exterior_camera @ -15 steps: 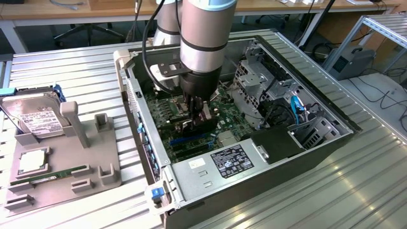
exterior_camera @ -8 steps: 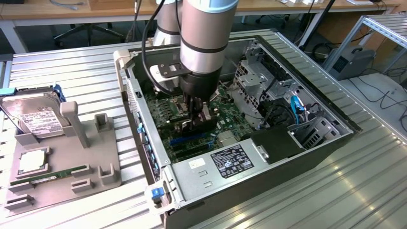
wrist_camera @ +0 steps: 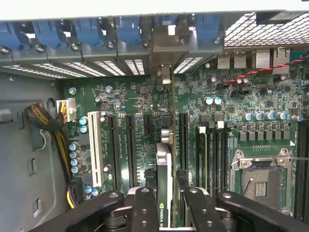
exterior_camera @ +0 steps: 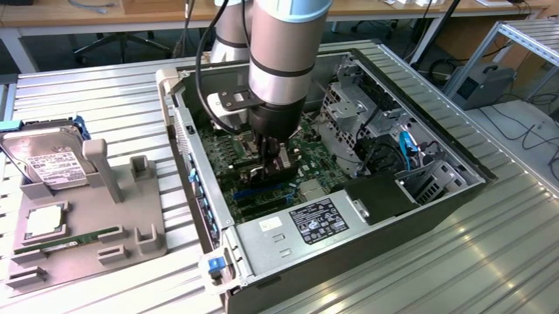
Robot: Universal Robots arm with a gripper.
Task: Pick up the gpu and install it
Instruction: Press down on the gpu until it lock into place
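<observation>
Fingers [wrist_camera: 145, 208] pinching gpu [wrist_camera: 164, 193] edge-on above motherboard [wrist_camera: 125, 96]; expansion slots [wrist_camera: 116, 145] flank card.

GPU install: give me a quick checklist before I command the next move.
1. gpu held between the gripper fingers: ok.
2. Card standing on edge above the motherboard: ok.
3. Bracket end reaching the rear slot opening: ok.
4. Card edge seated in its slot: cannot tell.
5. Yellow-black cable bundle apart from the card: ok.
6. Arm inside the open case, off its walls: ok.
</observation>
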